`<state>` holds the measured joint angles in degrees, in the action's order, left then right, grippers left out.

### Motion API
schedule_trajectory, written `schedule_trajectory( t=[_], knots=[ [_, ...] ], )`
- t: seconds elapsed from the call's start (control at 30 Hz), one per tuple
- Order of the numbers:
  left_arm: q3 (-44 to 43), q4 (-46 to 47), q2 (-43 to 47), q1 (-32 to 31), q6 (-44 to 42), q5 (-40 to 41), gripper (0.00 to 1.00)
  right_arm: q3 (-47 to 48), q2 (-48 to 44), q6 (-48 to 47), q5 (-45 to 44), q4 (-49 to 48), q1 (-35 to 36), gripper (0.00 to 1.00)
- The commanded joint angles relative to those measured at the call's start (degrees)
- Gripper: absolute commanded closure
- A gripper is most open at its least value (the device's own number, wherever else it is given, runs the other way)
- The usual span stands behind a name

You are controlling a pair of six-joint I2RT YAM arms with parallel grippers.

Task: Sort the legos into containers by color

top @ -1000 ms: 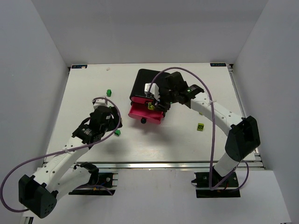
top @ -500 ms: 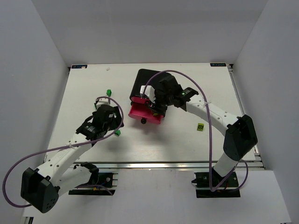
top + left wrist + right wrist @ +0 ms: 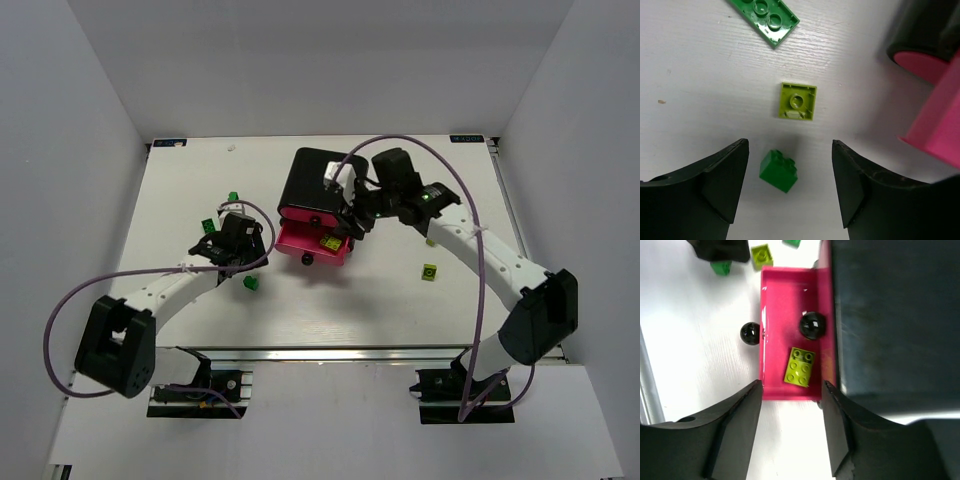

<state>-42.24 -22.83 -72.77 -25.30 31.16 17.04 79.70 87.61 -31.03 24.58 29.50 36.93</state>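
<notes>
The containers are pink drawers in a black casing (image 3: 312, 178). The lowest drawer (image 3: 300, 240) is pulled out, and a yellow-green lego (image 3: 800, 367) lies flat in it. My right gripper (image 3: 791, 390) hangs open above that drawer's end, holding nothing. My left gripper (image 3: 789, 150) is open over the table left of the drawer. A dark green lego (image 3: 778, 171) lies between its fingers, untouched. Ahead of it lie an upturned yellow-green lego (image 3: 798, 100) and a flat green plate (image 3: 764, 17). Another yellow-green lego (image 3: 430, 271) sits on the table to the right.
Two more green legos (image 3: 232, 196) (image 3: 208, 227) lie left of the casing. Round black knobs (image 3: 750, 333) (image 3: 812, 325) stick out of the drawers. The pulled-out pink drawer (image 3: 940, 125) stands close on the left gripper's right side.
My right gripper opened and rose a little, leaving the yellow-green lego in the drawer. My left arm swung toward the drawer, over the dark green lego, its jaws narrowing slightly.
</notes>
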Motion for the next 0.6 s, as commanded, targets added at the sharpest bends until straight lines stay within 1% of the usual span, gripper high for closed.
schedule_trajectory(
  t=[0.0, 0.2, 0.27, 0.37, 0.5, 0.53, 0.57],
  knots=[
    [-2.76, 3.93, -4.11, 2.7, -1.01, -4.02, 0.23, 0.98, -3.85, 2.55, 3.37, 0.04, -2.29, 0.41],
    [-4.25, 8.32, -9.92, 6.04, -3.55, -12.01, 0.22, 1.07, -4.47, 4.04, 4.95, 0.65, -5.89, 0.37],
    [-5.04, 9.47, -12.3, 6.58, -4.61, -13.43, 0.22, 1.25, -4.21, 4.48, 5.83, 0.83, -6.51, 0.37],
    [-7.24, 9.12, -15.64, 7.19, -5.66, -15.19, 0.25, 1.6, -4.03, 5.1, 6.44, 0.65, -7.31, 0.37],
    [-9.35, 6.93, -18.72, 7.19, -6.11, -14.93, 0.36, 2.04, -3.77, 5.27, 6.71, 0.74, -8.54, 0.37],
    [-9.7, 5.53, -19.16, 7.19, -5.93, -13.88, 0.42, 2.04, -3.85, 5.19, 6.8, 0.65, -9.23, 0.37],
    [-9.88, 5.08, -19.6, 7.19, -5.76, -13.7, 0.46, 2.12, -3.68, 5.27, 6.89, 0.74, -9.33, 0.37]
  ],
)
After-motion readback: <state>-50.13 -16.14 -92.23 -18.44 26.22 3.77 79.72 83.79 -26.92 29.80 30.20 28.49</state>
